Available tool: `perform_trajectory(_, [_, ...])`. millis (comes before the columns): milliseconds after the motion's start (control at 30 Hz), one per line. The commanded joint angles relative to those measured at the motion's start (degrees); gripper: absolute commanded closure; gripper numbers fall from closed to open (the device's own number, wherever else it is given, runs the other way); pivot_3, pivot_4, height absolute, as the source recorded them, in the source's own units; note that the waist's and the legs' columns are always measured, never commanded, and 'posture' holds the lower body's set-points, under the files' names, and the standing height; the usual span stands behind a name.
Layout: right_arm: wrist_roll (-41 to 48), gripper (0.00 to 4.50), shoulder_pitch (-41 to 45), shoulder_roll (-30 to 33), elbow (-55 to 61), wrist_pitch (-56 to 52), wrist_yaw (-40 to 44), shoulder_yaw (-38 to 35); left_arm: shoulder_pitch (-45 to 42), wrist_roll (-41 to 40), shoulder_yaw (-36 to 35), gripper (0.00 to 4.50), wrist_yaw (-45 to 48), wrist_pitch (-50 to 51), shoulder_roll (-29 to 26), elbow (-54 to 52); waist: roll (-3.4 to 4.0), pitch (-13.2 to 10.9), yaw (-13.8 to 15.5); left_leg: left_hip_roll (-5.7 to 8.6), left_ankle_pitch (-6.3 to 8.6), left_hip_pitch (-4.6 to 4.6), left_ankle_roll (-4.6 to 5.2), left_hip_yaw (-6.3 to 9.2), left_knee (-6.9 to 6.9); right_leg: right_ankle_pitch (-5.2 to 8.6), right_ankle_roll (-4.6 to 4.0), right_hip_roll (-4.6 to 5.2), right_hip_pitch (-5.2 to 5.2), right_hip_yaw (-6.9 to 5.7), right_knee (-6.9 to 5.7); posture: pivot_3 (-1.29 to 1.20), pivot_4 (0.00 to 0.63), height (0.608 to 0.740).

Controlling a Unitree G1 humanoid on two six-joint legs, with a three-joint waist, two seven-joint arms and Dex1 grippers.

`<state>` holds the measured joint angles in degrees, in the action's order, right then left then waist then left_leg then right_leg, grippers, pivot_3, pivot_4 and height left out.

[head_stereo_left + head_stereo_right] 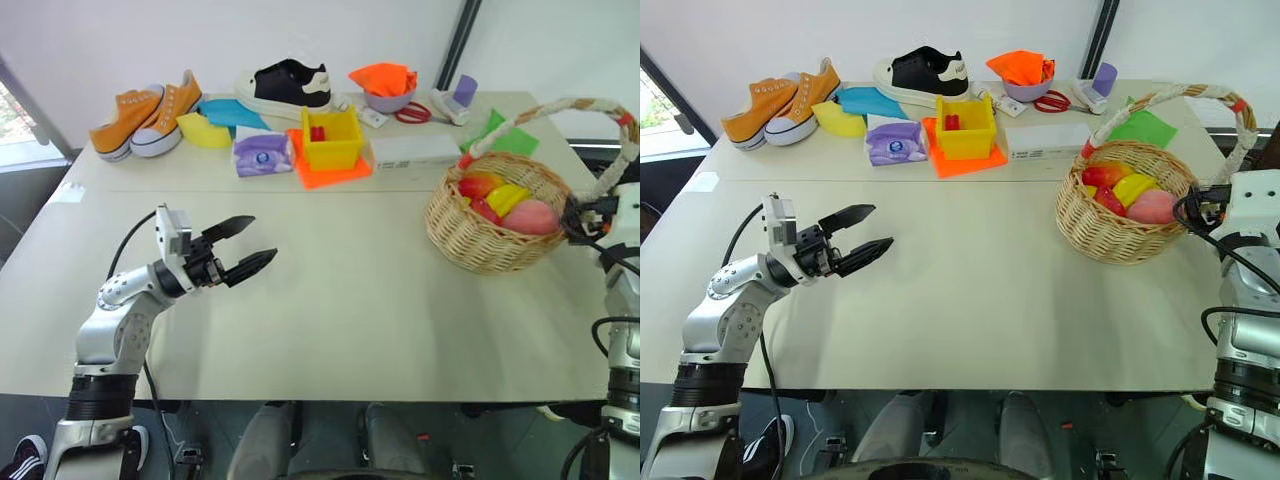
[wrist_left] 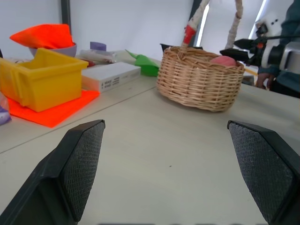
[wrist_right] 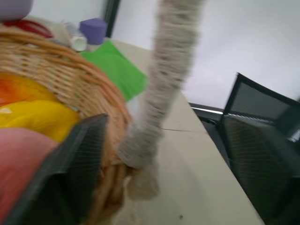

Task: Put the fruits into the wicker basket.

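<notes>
The wicker basket [image 1: 480, 248] stands on the right side of the table, its arched handle [image 1: 560, 108] rising over it. Inside lie the fruits: a pink peach [image 1: 531, 216], a yellow ridged piece [image 1: 507, 197], a red-and-yellow mango [image 1: 478, 185] and a red piece [image 1: 486, 211]. My right gripper [image 1: 1188, 208] is open at the basket's right rim. In the right wrist view the foot of the handle [image 3: 145, 145] stands between its spread fingers [image 3: 75, 164] without touching them. My left gripper [image 1: 262, 240] hangs open above the bare left part of the table and holds nothing.
Along the table's far edge are orange sneakers [image 1: 145, 120], a black shoe [image 1: 290, 85], a purple tissue pack [image 1: 262, 155], a yellow box [image 1: 332, 140] on an orange sheet, a white box [image 1: 415, 148], a lilac bowl [image 1: 388, 98] with orange cloth, and green paper [image 1: 510, 135]. A black chair [image 3: 262, 140] stands beyond the table's right edge.
</notes>
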<state>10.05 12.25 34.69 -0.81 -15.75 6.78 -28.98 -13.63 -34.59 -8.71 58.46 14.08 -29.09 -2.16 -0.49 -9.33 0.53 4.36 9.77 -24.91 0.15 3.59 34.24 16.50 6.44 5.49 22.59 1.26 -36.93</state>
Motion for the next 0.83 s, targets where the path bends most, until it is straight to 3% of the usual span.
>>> perform_trajectory(33, [1.66,0.06,-3.33,-6.60,12.00,0.88,-5.49,-3.03,0.69,0.21,-3.02,0.00,-1.01,-1.70,-1.05,-0.35,0.01,0.00,-0.16,-0.01,0.00,0.00,0.00,0.00,-0.01,0.00,0.01,-0.01,0.02,0.00,-0.03,0.00,0.150,0.740])
perform_trajectory(200, [1.40,0.06,-7.62,-15.99,27.27,5.81,-4.81,5.09,0.78,3.99,-5.26,0.00,-7.00,-4.01,-0.76,1.87,0.16,-0.04,-0.91,-0.04,0.00,0.00,-0.01,-0.02,-0.03,0.00,0.02,-0.04,0.13,0.09,-0.15,0.00,0.150,0.740])
perform_trajectory(400, [6.85,0.06,-9.12,-11.32,29.96,3.00,15.23,22.57,1.89,4.74,-8.81,0.00,-13.15,-3.37,-1.23,3.72,0.10,-0.04,-1.28,-0.05,0.00,0.05,-0.02,0.00,-0.02,-0.01,0.03,-0.06,0.09,0.00,-0.14,0.00,0.150,0.740])
perform_trajectory(567, [10.03,0.06,-10.16,-1.98,25.76,1.25,32.18,28.79,4.15,4.30,-14.58,0.00,-18.29,-3.94,-1.61,5.71,0.05,-0.07,-1.14,-0.05,0.00,0.05,-0.02,0.01,-0.02,0.00,0.02,-0.01,0.01,0.00,-0.04,0.00,0.150,0.740])
perform_trajectory(833, [8.14,0.06,-3.29,-3.13,15.94,4.54,35.57,30.78,8.01,7.20,-18.57,0.00,-24.28,-7.54,-1.05,5.48,-0.13,-0.06,-1.15,-0.05,0.03,0.06,-0.07,0.03,-0.05,0.00,0.01,0.00,0.05,0.02,-0.02,0.00,0.150,0.740])
